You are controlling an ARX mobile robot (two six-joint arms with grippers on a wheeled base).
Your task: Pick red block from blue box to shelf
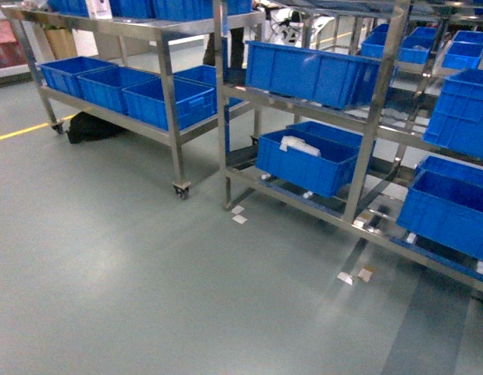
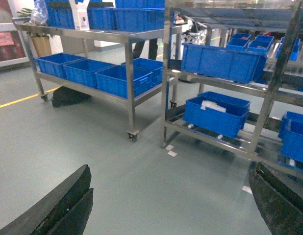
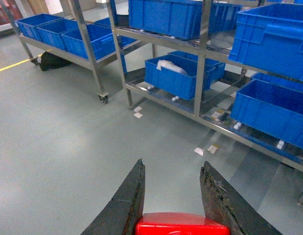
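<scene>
Right gripper (image 3: 173, 196) clamped on glossy red block (image 3: 182, 228) between rough black tapered fingers (image 3: 123, 205). Left gripper (image 2: 166, 205) spread wide over smooth grey floor (image 1: 132, 281). Shiny steel shelf (image 1: 366, 141) ahead, loaded with ribbed dark blue crates (image 1: 308, 72).

open grey floor (image 1: 132, 297) lies ahead of me. the shelf (image 1: 366, 148) blocks the right, its tiers crowded with dark blue crates (image 1: 308, 74); gaps show between crates and rails.
</scene>
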